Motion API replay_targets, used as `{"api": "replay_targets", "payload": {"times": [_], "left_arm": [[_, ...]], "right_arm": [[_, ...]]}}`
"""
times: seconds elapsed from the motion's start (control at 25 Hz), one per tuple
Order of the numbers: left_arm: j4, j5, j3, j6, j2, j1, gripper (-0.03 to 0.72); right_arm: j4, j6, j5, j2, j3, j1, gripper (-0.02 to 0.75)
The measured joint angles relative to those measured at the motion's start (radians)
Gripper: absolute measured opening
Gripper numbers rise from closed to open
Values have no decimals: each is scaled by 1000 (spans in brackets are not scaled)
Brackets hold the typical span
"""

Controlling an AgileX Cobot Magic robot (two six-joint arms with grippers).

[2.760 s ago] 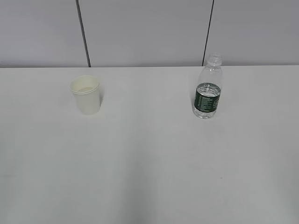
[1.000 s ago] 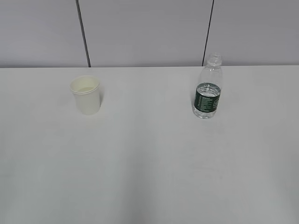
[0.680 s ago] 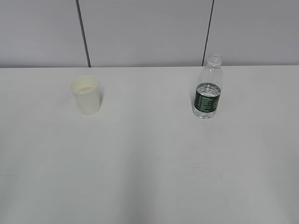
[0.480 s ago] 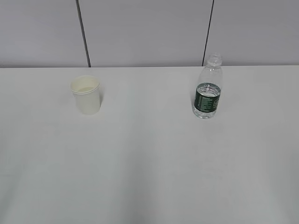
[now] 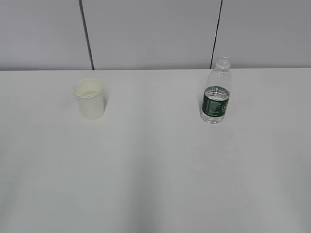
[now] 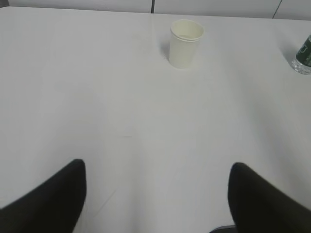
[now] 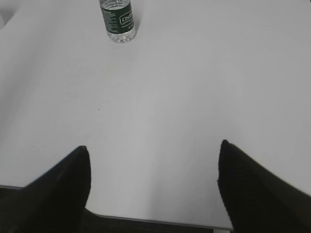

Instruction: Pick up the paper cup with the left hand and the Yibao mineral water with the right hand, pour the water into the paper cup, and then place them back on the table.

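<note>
Both black two-finger grippers [image 6: 155, 194] [image 7: 153, 179] stand wide apart and empty, far short of the small cream-white paper cup [image 5: 89, 98] – light, crushable, best pinched gently mid-wall – and the uncapped clear ribbed green-labelled bottle [image 5: 215, 92] – springy, spillable, best gripped at the label – both upright on the white table [image 5: 155, 174].

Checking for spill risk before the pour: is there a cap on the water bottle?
No, the Yibao mineral water stands upright with its threaded neck bare and open at the top.
</note>
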Motion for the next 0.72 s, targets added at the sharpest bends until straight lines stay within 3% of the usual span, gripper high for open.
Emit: {"api": "replay_targets", "payload": {"times": [0.2,0.72], "left_arm": [[0,0,0,0,0,0,521],[15,0,0,0,0,0,486]], "right_arm": [[-13,0,0,0,0,0,545],[-61,-13,0,0,0,0,538]]}}
